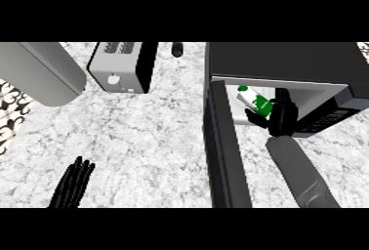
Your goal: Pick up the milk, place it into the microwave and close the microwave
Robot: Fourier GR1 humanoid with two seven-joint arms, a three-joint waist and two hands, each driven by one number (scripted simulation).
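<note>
One hand, the right hand (277,116), fingers curled round the milk (257,102) inside the microwave (288,63); letting go while it leans could topple it against the open door (225,156).

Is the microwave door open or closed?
Open. The microwave door swings out toward the view's lower edge, and the right hand reaches inside with the milk.

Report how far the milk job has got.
Done: the milk is picked up and inside the microwave. In hand: the right hand is curled round it in the cavity, not yet let go. Left: release, withdraw, and swing the open door shut. The left hand rests open at lower left.
</note>
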